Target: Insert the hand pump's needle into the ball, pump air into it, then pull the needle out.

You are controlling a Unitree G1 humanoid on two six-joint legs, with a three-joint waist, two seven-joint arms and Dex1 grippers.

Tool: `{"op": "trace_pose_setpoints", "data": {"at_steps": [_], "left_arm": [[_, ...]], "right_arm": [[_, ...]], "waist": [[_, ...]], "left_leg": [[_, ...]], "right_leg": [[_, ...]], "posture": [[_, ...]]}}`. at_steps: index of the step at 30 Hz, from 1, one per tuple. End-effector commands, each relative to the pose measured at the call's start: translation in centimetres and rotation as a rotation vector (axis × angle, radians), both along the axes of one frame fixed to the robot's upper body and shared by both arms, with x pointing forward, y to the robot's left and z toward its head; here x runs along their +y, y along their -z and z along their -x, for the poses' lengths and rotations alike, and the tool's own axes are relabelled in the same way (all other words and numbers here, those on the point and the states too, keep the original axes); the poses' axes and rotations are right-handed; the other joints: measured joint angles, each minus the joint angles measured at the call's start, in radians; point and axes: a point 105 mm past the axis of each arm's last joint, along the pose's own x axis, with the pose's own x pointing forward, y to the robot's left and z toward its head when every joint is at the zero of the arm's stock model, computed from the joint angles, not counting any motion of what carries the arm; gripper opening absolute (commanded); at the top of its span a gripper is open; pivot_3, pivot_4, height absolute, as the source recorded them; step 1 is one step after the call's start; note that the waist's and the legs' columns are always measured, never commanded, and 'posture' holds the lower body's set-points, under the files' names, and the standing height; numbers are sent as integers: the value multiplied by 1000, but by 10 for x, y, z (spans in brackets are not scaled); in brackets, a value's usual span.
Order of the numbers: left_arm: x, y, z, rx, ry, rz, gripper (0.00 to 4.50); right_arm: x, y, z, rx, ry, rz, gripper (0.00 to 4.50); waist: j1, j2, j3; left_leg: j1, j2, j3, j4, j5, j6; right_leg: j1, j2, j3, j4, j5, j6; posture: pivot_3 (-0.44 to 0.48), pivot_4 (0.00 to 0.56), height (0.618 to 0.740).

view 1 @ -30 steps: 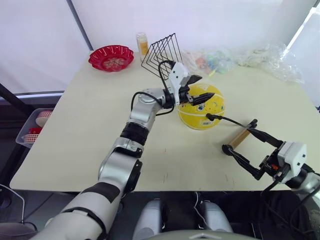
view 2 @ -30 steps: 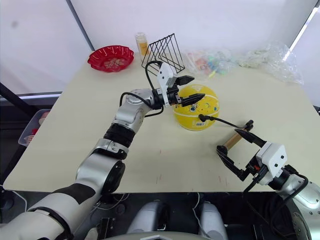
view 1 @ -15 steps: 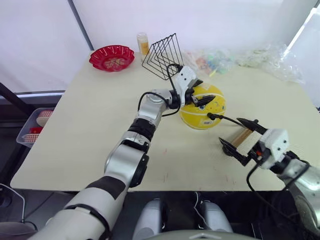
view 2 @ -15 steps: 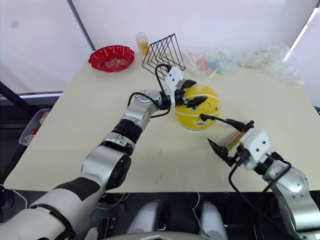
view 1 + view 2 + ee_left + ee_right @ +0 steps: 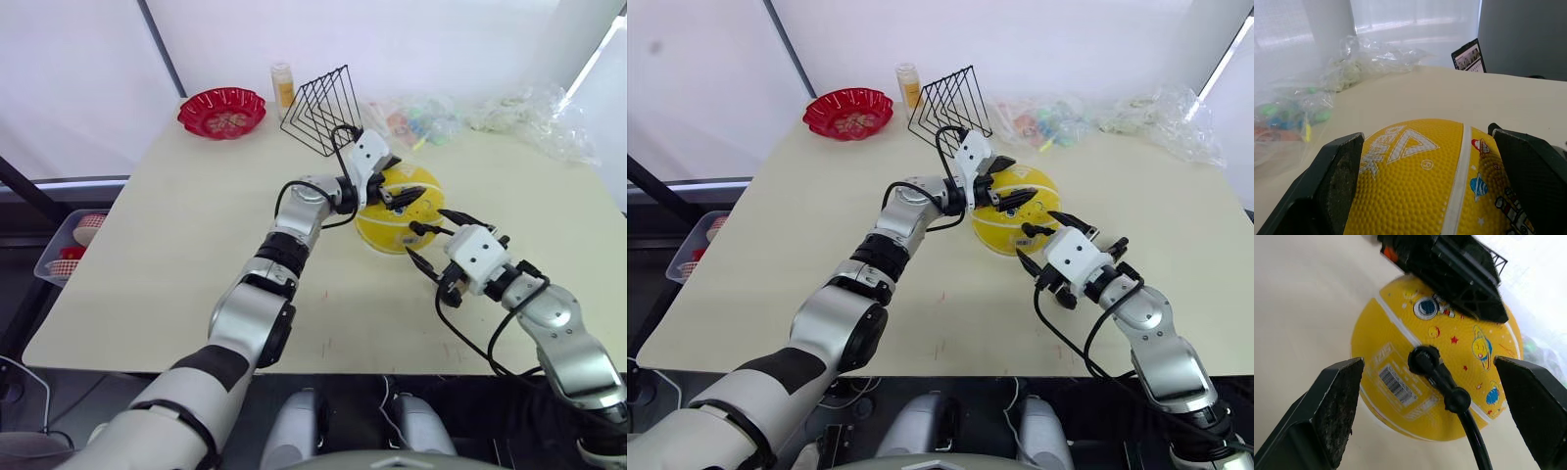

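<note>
Black-fingered, the right pincer is held wide open just short of the needle, apparently seated in the yellow ball on the desk; beyond, the ball is steadied by the left pincer, spread open over its top.

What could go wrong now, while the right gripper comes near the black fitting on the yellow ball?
1. The right gripper is open around the hose fitting; a crooked closing might bend the needle or pull it out early.
2. The left gripper stands open over the ball, so the ball might roll when the fitting is pushed.
3. The hose runs between the right fingers and might snag.
</note>
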Motion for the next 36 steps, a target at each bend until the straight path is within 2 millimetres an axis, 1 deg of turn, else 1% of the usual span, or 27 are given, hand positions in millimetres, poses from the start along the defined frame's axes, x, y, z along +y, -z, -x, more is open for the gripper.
{"op": "trace_pose_setpoints", "data": {"at_steps": [1, 5, 6, 7, 8, 10, 11, 12, 15, 21, 23, 27, 31, 36], "left_arm": [[-6, 2, 2, 0, 10, -12, 4500], [-6, 2, 2, 1, 9, -13, 4500], [-6, 2, 2, 0, 9, -14, 4500], [-7, 2, 2, 0, 8, -14, 4500], [-6, 3, 2, 1, 6, -14, 4500], [-6, 3, 2, 2, 3, -14, 4500], [-6, 3, 2, 2, 2, -14, 4500], [-6, 3, 2, 2, 2, -14, 4500], [-6, 6, 2, 6, -1, -17, 4500], [-6, 9, 1, 9, -8, -20, 4500], [-5, 15, 0, 14, -20, -37, 4500], [-5, 21, 0, 15, -23, -55, 4500], [-5, 23, 0, 9, -23, -66, 4500], [-3, 35, 0, 17, -34, -94, 4500]], "right_arm": [[1, -15, -6, -99, 2, 75, 4455], [5, -16, -13, -148, -12, 150, 4455], [6, -16, -14, -159, -16, 164, 3952], [6, -16, -15, -167, -19, 172, 3764], [8, -16, -15, -173, -27, 186, 3383], [9, -15, -16, -180, -36, 203, 2356], [9, -15, -16, -182, -39, 206, 2074], [9, -15, -16, -183, -39, 207, 1551], [9, -10, -14, -177, -47, 219, 353], [8, -12, -13, -188, -47, 214, 354], [4, -17, -10, -189, -35, 173, 354], [0, -24, -5, -191, -43, 147, 354], [-1, -24, -1, -186, -54, 150, 354], [0, -26, 7, -173, -62, 145, 354]], "waist": [[-1, 0, 0], [0, 0, 0], [0, 0, 0], [0, 0, 0], [0, 0, 0], [0, 0, 0], [0, 0, 0], [0, 0, 0], [-1, 0, 0], [-1, 0, 0], [1, 0, 0], [5, 0, 0], [6, 0, 0], [16, 0, 0]], "left_leg": [[0, 0, 0, 0, 0, 0], [0, 0, 0, 0, 0, 0], [0, 0, -1, 0, 1, -2], [0, 0, -1, 0, 1, -2], [0, 0, 0, 0, 1, -2], [0, 0, 0, 0, 1, -2], [0, 0, 0, 0, 1, -2], [0, 0, 0, 0, 1, -2], [0, 0, 0, 0, 1, -2], [0, 0, 0, 0, 2, -3], [0, 0, 0, 0, 2, -3], [0, 0, 0, 0, 1, -3], [0, 0, -1, 0, 1, -2], [0, -1, -1, 0, 1, -2]], "right_leg": [[0, 0, 0, 0, 0, 0], [0, 0, 0, 0, 0, 0], [0, 0, -1, 0, 0, 0], [0, 0, -1, 0, 0, 0], [0, 0, -1, 0, 0, 0], [0, 0, 0, 0, 0, 0], [0, 0, 0, 0, 0, 0], [0, 0, 0, 0, 0, 0], [0, 0, 0, 0, 0, 0], [0, 0, 0, 0, 0, 0], [0, 0, 0, 0, 0, 0], [0, 0, -1, 0, 0, 0], [0, 0, -1, 0, 0, 0], [0, 0, -1, 0, 0, 0]], "posture": [[0, 150, 737], [0, 150, 737], [0, 150, 737], [0, 150, 737], [0, 150, 737], [0, 150, 737], [0, 150, 737], [0, 150, 737], [0, 150, 737], [0, 150, 737], [0, 150, 737], [0, 150, 737], [0, 150, 737], [0, 150, 737]]}}
